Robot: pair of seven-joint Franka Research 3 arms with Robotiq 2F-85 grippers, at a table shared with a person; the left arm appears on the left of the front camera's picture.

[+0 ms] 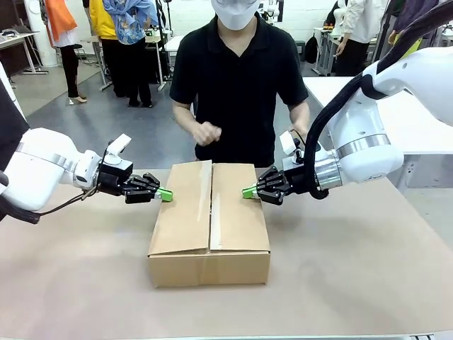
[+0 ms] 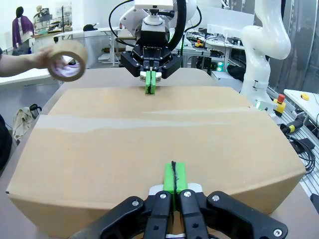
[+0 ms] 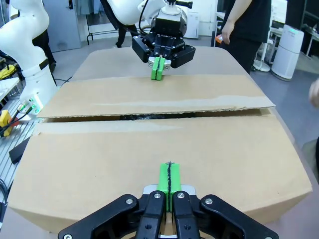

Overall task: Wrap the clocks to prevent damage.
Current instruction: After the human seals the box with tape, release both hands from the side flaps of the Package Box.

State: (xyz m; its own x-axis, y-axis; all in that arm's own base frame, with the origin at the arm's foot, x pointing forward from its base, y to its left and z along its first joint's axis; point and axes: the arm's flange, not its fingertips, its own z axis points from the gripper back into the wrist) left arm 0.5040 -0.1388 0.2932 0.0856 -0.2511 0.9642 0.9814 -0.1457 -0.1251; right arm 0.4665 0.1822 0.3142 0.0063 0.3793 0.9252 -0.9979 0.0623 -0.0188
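My L gripper (image 1: pixel 165 193) is pinched closed, green pads flat together w/ nothing between them, tip at the left top edge of the cardboard box (image 1: pixel 209 219) and apparently pressing on that flap. My R gripper (image 1: pixel 248 191) is the same: pads closed tight, empty, tip on the opposite top edge, so the two tips face each other across the lid. The box sits mid-table (image 1: pixel 354 276), long side running away from me, both top flaps folded down. The seam (image 3: pixel 149 117) betw. the flaps runs down the centre; in the R wrist view it gapes a little in the middle, dark inside, so contents are hidden and I can't tell what's in there. Pale glossy streaks lie along the seam, poss. tape, can't say for sure. The person (image 1: pixel 237 92) stands at the far side, just behind the box, in a black shirt, one hand (image 1: pixel 205 132) closed in front of the waist. In the L wrist view a hand at the pic's upper left holds a brown tape roll (image 2: pixel 68 60), blurred, raised above the table and off the box's corner, not touching it.
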